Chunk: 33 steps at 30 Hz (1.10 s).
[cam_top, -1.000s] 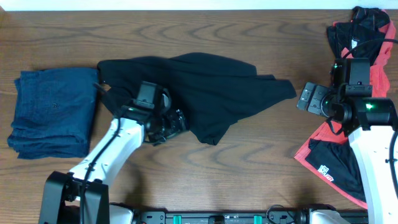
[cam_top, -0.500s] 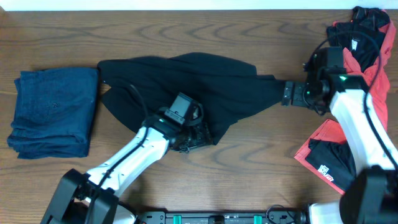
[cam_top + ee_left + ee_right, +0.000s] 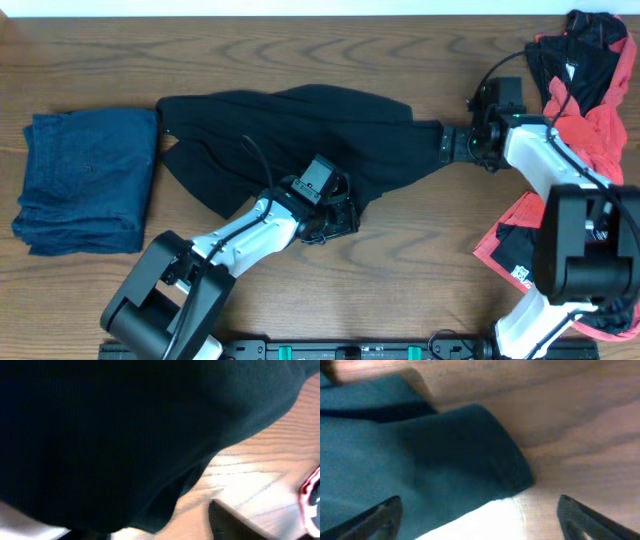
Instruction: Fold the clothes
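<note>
A black garment [image 3: 300, 135] of the clothes lies spread out across the middle of the table. My left gripper [image 3: 335, 215] is at its lowest point. In the left wrist view the black cloth [image 3: 115, 435] fills most of the frame. One finger [image 3: 235, 522] shows at the lower right, with bare wood between it and the cloth edge; the other finger is hidden. That left gripper [image 3: 150, 525] stands partly open. My right gripper [image 3: 450, 143] is at the garment's right tip. The right gripper [image 3: 480, 510] is open wide, both fingers astride the cloth tip [image 3: 485, 455].
A folded dark blue garment [image 3: 85, 180] lies at the left of the table. A heap of coral-red and black clothes [image 3: 590, 110] with white tags runs down the right edge, under and behind the right arm. Bare wood [image 3: 430, 250] shows in front.
My left gripper slid right along the garment's lower edge to its bottom point, its jaws narrowing. My right gripper swung left and back from the red heap to the garment's right tip.
</note>
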Each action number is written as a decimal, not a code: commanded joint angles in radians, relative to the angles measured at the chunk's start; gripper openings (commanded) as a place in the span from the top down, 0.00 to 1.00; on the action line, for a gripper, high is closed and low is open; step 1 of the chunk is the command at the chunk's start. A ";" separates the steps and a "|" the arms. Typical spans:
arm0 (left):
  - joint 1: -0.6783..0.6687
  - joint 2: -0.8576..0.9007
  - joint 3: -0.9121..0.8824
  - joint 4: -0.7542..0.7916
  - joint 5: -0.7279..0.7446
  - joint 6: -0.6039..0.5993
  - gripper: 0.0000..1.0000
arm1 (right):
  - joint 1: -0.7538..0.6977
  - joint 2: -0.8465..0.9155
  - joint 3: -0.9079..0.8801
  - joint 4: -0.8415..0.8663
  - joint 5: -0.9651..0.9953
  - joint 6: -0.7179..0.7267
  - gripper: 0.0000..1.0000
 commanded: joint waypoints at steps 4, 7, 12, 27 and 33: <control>0.000 0.036 -0.011 -0.013 -0.035 -0.004 0.94 | -0.003 0.035 -0.005 0.043 -0.011 0.001 0.57; 0.007 0.035 -0.011 -0.028 -0.049 -0.004 0.94 | -0.005 0.035 -0.005 0.050 -0.007 0.001 0.95; 0.070 0.000 -0.011 -0.166 -0.050 0.031 0.94 | -0.041 0.016 -0.004 0.044 0.089 0.059 0.99; 0.317 -0.421 -0.011 -0.613 -0.165 0.227 0.94 | -0.203 -0.101 -0.003 -0.086 -0.044 0.073 0.99; 0.317 -0.442 -0.011 -0.686 -0.165 0.226 0.94 | -0.137 -0.098 -0.003 -0.257 -0.258 -0.084 0.75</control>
